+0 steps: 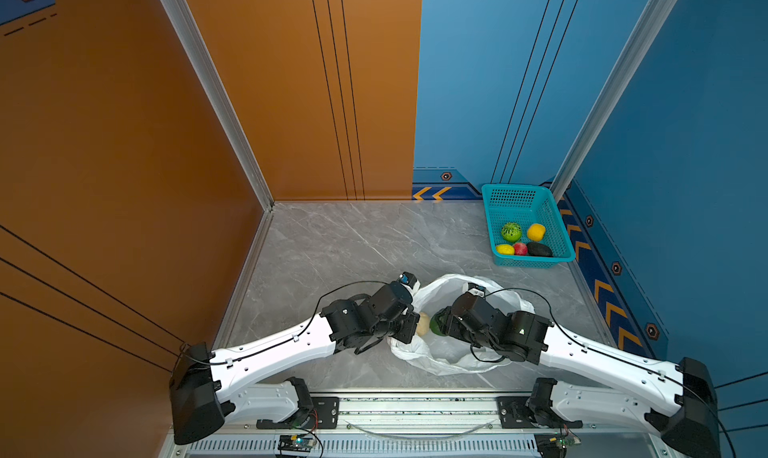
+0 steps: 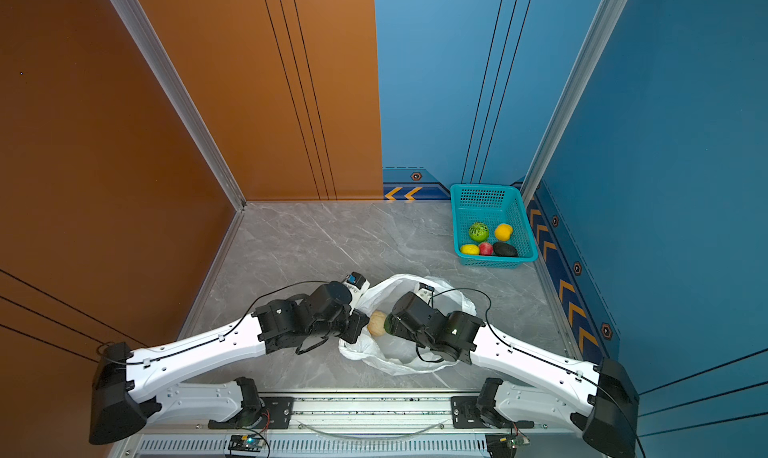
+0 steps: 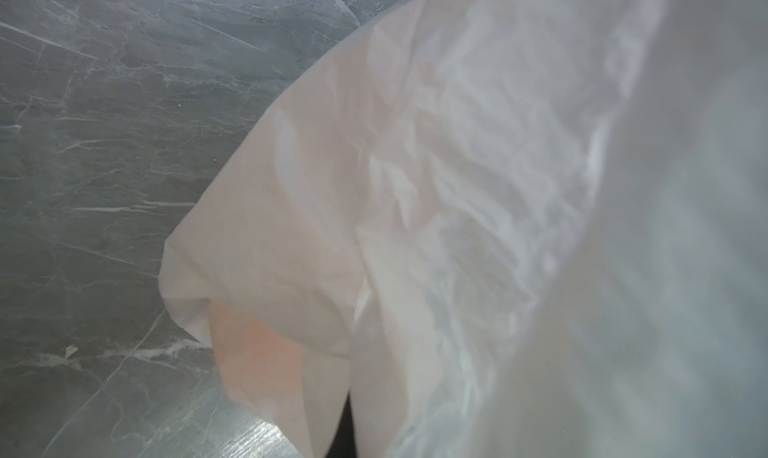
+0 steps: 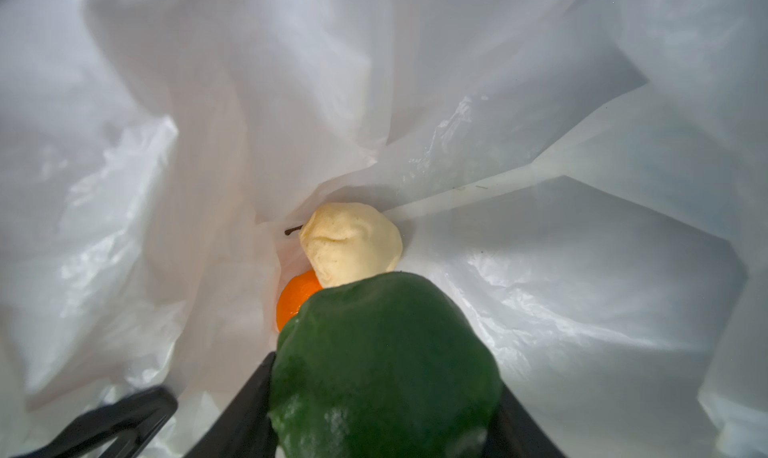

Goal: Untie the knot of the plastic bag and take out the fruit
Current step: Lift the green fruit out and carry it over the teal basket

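Observation:
The plastic bag (image 1: pixel 453 354) (image 2: pixel 399 354) lies open on the grey table between my two arms. My left gripper (image 1: pixel 411 331) (image 2: pixel 359 327) is shut on the bag's left edge. In the left wrist view the white plastic bag (image 3: pixel 457 186) hangs from the jaws and hides them. My right gripper (image 4: pixel 384 393) reaches into the bag and is shut on a green bell pepper. Beyond the pepper, a cream knobbly fruit (image 4: pixel 351 242) (image 2: pixel 377 323) and an orange one (image 4: pixel 295 300) lie in the bag. The knot is out of view.
A teal basket (image 1: pixel 528 198) stands at the back right by the blue wall. It holds a striped green melon ball (image 1: pixel 511 231), an orange fruit (image 1: pixel 536 231), a lemon (image 1: pixel 505 249), a red apple (image 1: pixel 520 249) and a dark avocado (image 1: pixel 539 249). An orange wall bounds the left.

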